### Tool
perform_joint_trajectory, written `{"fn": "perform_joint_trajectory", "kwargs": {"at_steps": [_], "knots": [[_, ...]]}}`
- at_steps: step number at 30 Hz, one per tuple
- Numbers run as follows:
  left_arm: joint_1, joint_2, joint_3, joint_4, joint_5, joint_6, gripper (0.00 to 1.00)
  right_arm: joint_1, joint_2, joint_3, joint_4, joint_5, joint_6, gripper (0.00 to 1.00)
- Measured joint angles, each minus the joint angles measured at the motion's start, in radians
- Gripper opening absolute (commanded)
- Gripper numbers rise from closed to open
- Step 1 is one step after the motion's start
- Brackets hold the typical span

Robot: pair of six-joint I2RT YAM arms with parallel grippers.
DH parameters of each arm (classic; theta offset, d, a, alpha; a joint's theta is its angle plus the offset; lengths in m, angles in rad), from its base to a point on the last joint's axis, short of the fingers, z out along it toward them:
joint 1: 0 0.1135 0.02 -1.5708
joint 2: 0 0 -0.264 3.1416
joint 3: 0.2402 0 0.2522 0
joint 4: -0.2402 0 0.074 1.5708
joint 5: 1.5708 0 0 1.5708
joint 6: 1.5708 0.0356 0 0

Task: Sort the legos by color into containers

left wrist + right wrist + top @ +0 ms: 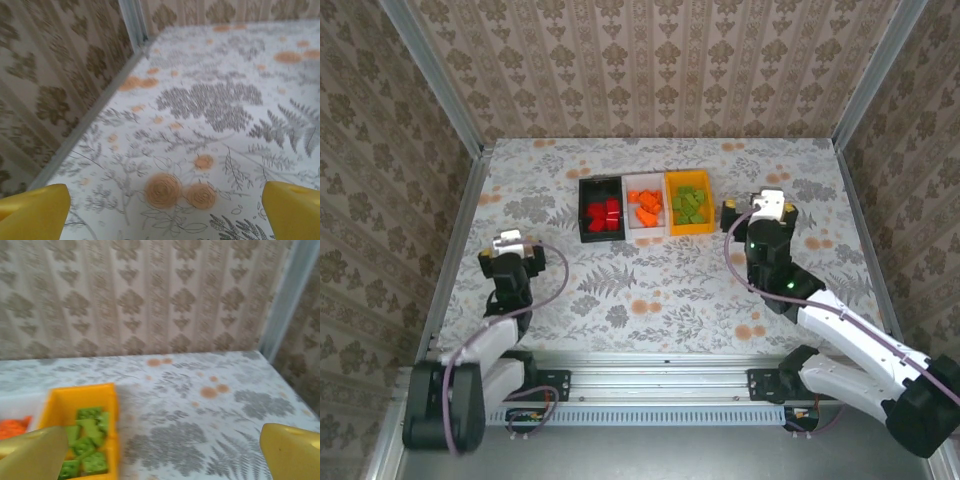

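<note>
Here's the table (pixel 650 290), and the white bin (pixel 645 228) sits in the middle of the row, so let's take everything from there. It holds orange bricks (pixel 647 207). Pressed against its left side is the black bin (pixel 584 212) with red bricks (pixel 604 215) inside. Against its right side is the yellow bin (pixel 690 230), loaded with green bricks (pixel 689 204). The right wrist view catches that yellow bin (pixel 80 392) too, with the green bricks (pixel 87 445) heaped in it and a sliver of orange bricks (pixel 12 427) past its left wall.

Over to the right gripper (pixel 760 207): it's right of the white bin, just past the yellow one. Its yellow fingers (pixel 292 450) are spread wide with nothing between them.

The left gripper (pixel 512 242) is well apart from the white bin, off to its left and nearer the arm bases. Its fingers (pixel 35 212) are wide apart too, with bare flowered tabletop below. No loose bricks can be seen on the table around the white bin.
</note>
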Motion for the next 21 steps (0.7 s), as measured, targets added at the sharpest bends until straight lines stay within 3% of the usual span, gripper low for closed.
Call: {"fn": "perform_joint_trajectory", "kwargs": {"at_steps": [6,10,14,21], "knots": [[0.04,0.282,0.045,0.188,0.064,0.001,1.0,-0.152,0.068,-0.258,0.286,-0.113,-0.127,1.0],[0.082,0.411,0.093,0.295,0.122,-0.002,1.0,-0.312,0.276,-0.358,0.531,-0.212,-0.158,1.0],[0.082,0.449,0.159,0.26,0.175,-0.002,1.0,-0.401,0.555,-0.379,0.775,-0.304,-0.156,1.0],[0.075,0.451,0.197,0.249,0.209,0.002,1.0,-0.512,0.604,-0.258,0.732,-0.472,-0.102,1.0]]}}
